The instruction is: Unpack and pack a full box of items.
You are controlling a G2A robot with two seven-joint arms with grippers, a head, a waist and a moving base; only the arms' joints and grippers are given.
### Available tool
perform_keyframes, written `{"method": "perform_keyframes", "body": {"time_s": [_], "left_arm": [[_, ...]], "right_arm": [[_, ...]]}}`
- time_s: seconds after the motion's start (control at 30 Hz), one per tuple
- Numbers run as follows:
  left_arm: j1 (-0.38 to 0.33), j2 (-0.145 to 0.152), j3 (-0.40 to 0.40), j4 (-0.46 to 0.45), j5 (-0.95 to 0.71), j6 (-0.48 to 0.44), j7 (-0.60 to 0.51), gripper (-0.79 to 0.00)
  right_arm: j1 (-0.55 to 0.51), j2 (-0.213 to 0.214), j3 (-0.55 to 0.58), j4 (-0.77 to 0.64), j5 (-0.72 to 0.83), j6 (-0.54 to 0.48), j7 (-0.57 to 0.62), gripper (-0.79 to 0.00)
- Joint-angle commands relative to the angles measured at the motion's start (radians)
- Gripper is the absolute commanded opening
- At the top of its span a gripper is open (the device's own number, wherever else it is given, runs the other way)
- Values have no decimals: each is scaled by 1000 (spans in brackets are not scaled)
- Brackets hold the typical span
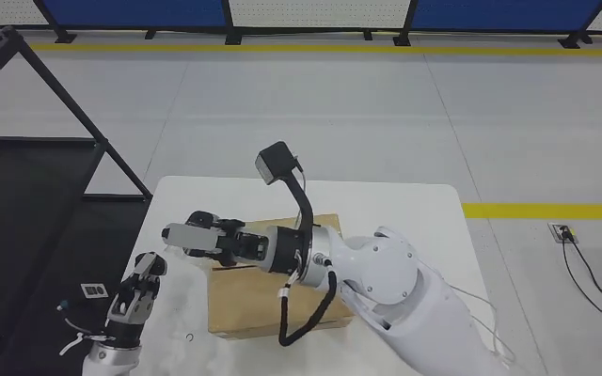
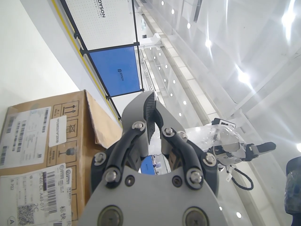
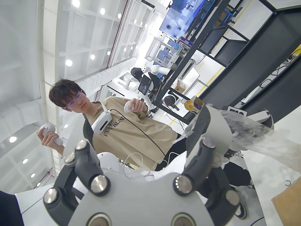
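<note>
The right arm is nearest, a thick white limb coming in from the near right and stretching leftward over the far part of the box. Beneath it, the white counter stands on a pale floor crossed by a yellow line. A black frame stands on the floor to the left of the counter.

The cardboard box, the task's thing, sits on the counter around the middle and toward the near edge. The side facing the left wrist camera carries several white labels.

The left arm comes up at the near-left corner of the counter. The left pincer is near the box's left side but apart from it, its two pads pressed together with nothing between them.

The right pincer hangs beyond the box's left side, above the counter and farther back than the left one. Its fingers stand wide apart, and the gap between them holds nothing. Crinkled clear plastic wrap lies against the outer side of one finger.

A small ring-shaped thing lies on the counter just off the box's near-left corner.
</note>
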Motion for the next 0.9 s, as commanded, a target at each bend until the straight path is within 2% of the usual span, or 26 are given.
{"method": "perform_keyframes", "body": {"time_s": [0.0,0.33,0.63,0.87], "left_arm": [[0,0,1,-1,2,2,1,-785],[-3,-1,11,-13,23,14,0,-785],[-32,-2,37,-20,49,33,-5,-785],[-47,-3,45,-4,59,29,1,-785]], "right_arm": [[-17,1,7,5,-1,-4,3,0],[-79,4,41,-1,-8,-19,20,0],[-145,10,70,-74,-31,-12,11,0],[-107,-7,34,-64,-20,-38,4,0]]}}
